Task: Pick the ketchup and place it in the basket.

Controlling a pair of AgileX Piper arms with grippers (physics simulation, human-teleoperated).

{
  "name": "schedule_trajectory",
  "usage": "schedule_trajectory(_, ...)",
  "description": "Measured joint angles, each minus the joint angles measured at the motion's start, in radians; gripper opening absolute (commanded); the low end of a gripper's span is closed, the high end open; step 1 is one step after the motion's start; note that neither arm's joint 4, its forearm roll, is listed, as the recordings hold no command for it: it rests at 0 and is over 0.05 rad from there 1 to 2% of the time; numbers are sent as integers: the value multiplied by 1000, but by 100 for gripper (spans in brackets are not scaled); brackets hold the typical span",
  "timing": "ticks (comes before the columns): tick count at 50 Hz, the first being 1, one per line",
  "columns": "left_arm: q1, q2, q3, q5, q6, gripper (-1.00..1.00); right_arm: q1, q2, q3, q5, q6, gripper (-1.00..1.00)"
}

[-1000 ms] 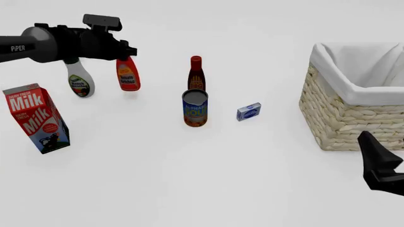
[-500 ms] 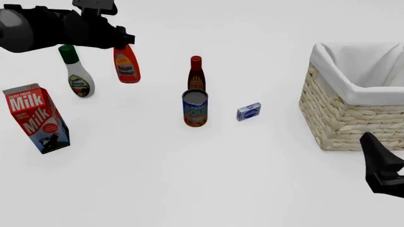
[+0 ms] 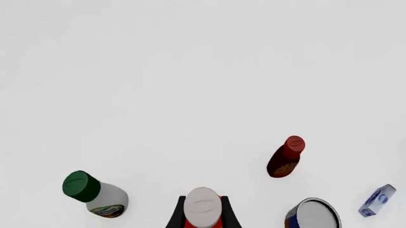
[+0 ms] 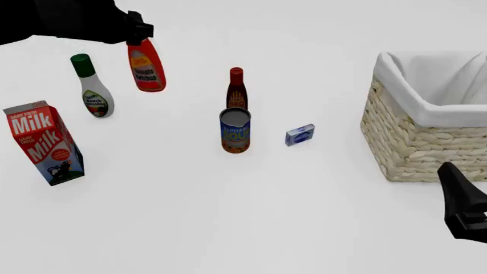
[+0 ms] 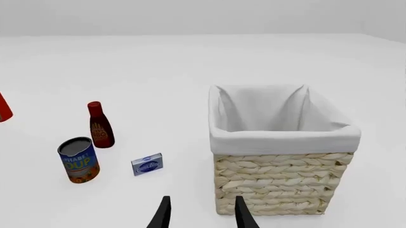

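White tabletop, left arm carrying the load: orange-red plastic ketchup squeeze bottle (image 4: 146,64) hangs clear of the surface, clamped at its pale cap by the left gripper (image 4: 136,31).

Hazard: the grip sits high on the neck, so the bottle may swing or slip during the long traverse to the large straw-coloured wicker basket (image 4: 426,153), well apart at the far right. A low path risks striking the slim dark brown-red bottle (image 4: 236,89) or the blue soup can (image 4: 235,131). Right gripper (image 5: 199,216) idles beside the basket, fingers parted, holding nothing.
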State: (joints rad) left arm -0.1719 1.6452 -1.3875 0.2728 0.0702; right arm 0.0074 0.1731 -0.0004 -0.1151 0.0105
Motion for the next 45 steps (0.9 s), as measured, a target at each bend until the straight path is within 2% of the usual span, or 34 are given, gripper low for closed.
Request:
schedule_trajectory(27,-53,-251,134,83,-29,-100,12,-68,-8,57,-15,100)
schedule_trajectory(45,-70,-393,199,158,-38,-100,134,-66,-84,103,-73,100)
